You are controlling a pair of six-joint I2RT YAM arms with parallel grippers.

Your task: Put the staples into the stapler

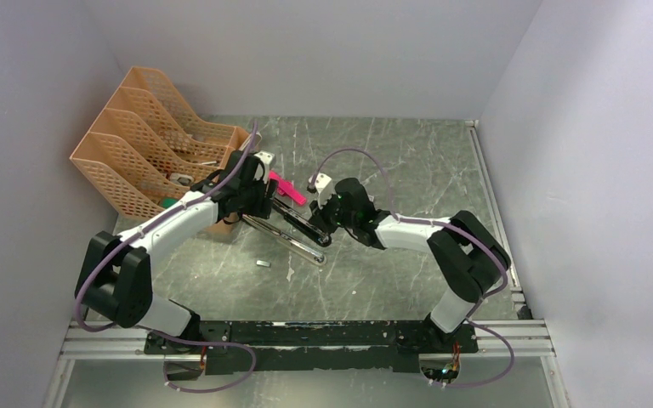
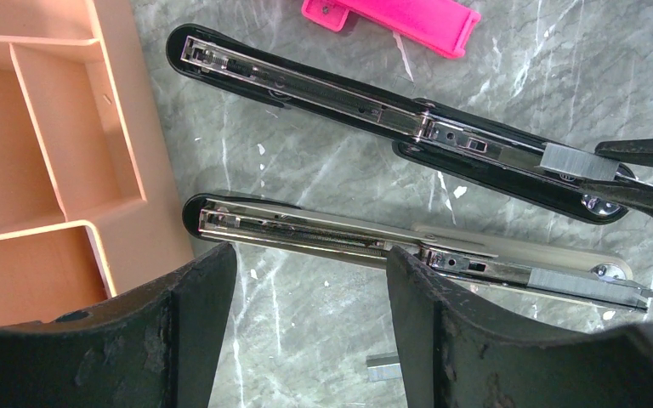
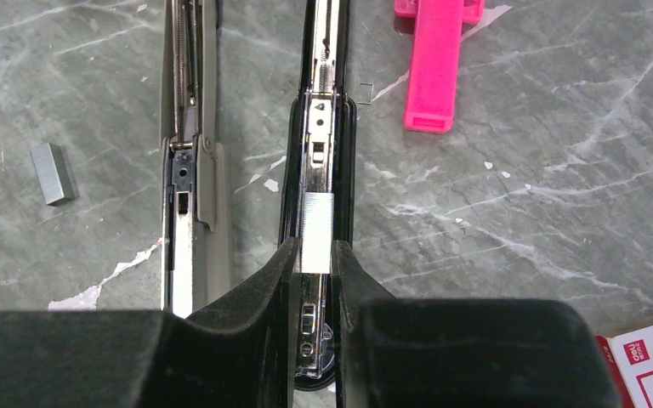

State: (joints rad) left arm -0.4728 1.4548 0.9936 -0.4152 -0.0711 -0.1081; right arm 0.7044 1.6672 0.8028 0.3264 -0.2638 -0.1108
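The black stapler lies hinged open on the table with its silver rail up. A short strip of staples sits on that rail near one end. My right gripper is shut on the strip, one finger on each side. My left gripper hangs open at the stapler's other end with nothing between its fingers. Another loose strip of staples lies on the table.
A second, grey-and-silver stapler lies parallel beside the black stapler. A pink plastic piece is just beyond it. The white staple box is near my right wrist. An orange file rack stands at the left.
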